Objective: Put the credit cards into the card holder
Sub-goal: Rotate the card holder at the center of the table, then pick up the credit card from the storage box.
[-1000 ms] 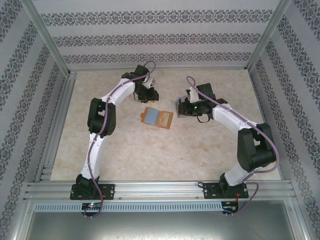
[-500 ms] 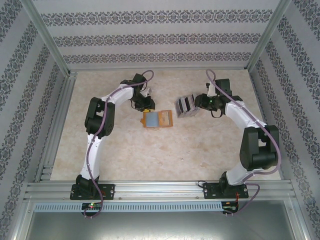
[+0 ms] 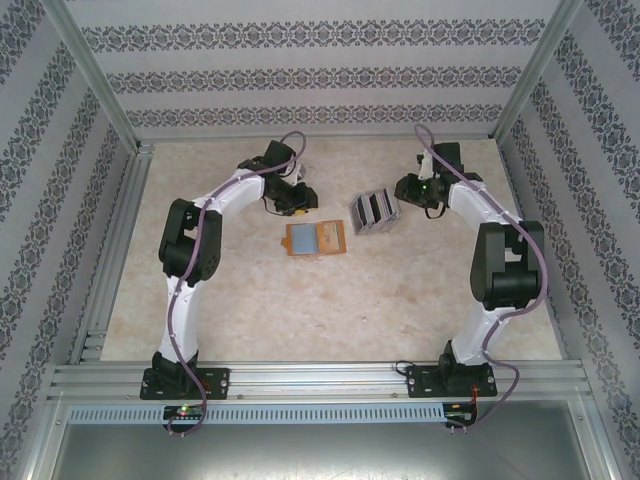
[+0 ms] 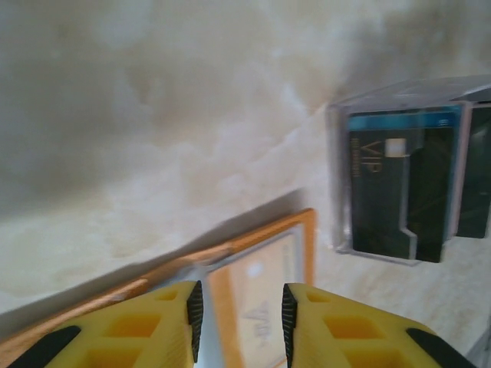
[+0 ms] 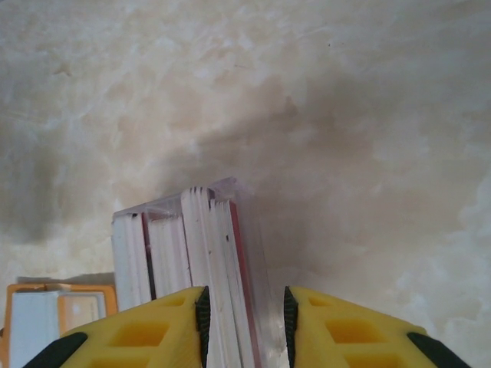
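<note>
Reaching up from the lower left of the top view, the left arm (image 3: 185, 290), glossy white shells with black joints, ends in the left fingers (image 3: 299, 204) just left of the frame's centre. In the left wrist view they are blocky yellow plastic with dark ribbed pads. They stand partly apart with nothing between them, and only what lies below shows in the gap.

The card holder (image 3: 315, 238) lies opened flat on the counter (image 3: 260, 310), a smooth pale surface with creamy marble veining. The holder is a thin orange rectangle with pale blue-grey pocket panels. Its orange border runs across the bottom of the left wrist view (image 4: 265, 234) and shows in the lower left corner of the right wrist view (image 5: 61, 295).

Just right of centre, near the holder but apart from it, the credit cards (image 3: 373, 211) stand on edge on the counter in a clear, hard-looking case. Their faces are dark and glossy with a blue band (image 4: 399, 192). Seen edge-on they are thin white slivers with reddish sides (image 5: 192, 253).

At the stack's upper right corner are the right fingers (image 3: 404, 190), on the white right arm (image 3: 490, 230). Their yellow tips stand partly apart with the stack's near end seen in the gap. The pads do not press on it.
</note>
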Controlling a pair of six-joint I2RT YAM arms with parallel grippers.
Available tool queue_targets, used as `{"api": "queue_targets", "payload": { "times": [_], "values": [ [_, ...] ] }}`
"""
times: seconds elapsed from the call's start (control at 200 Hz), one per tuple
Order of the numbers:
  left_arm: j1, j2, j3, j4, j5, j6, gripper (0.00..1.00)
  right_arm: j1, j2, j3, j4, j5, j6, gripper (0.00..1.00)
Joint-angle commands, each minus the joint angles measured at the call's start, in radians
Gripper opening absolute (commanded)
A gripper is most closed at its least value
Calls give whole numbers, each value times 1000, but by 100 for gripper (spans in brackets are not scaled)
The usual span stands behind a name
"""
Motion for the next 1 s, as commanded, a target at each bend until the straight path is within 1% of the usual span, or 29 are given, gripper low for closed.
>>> {"api": "queue_targets", "payload": {
  "times": [0.0, 0.105, 0.195, 0.325, 0.465, 0.63, 0.759, 0.994],
  "values": [
    [-30, -31, -71, 225, 32, -159, 36, 0, 32, 33, -14, -28, -29, 35],
    [-61, -24, -86, 318, 32, -223, 37, 0, 46, 32, 12, -57, -20, 35],
    [-88, -3, -63, 342, 31, -251, 38, 2, 59, 37, 16, -71, -19, 35],
    [-113, 35, -27, 341, 24, -262, 38, 11, 59, 23, 30, -94, -14, 35],
    [-122, 62, -17, 374, 20, -293, 39, 30, 72, 27, 27, -94, -21, 35],
    [-141, 98, 14, 370, 17, -300, 40, 33, 68, 17, 32, -98, -25, 35],
    [-154, 103, 8, 404, 17, -319, 40, 34, 57, -2, 44, -101, -27, 35],
    [-173, 116, 19, 409, 8, -325, 41, 35, 62, -15, 43, -81, -42, 36]
  ]
}}
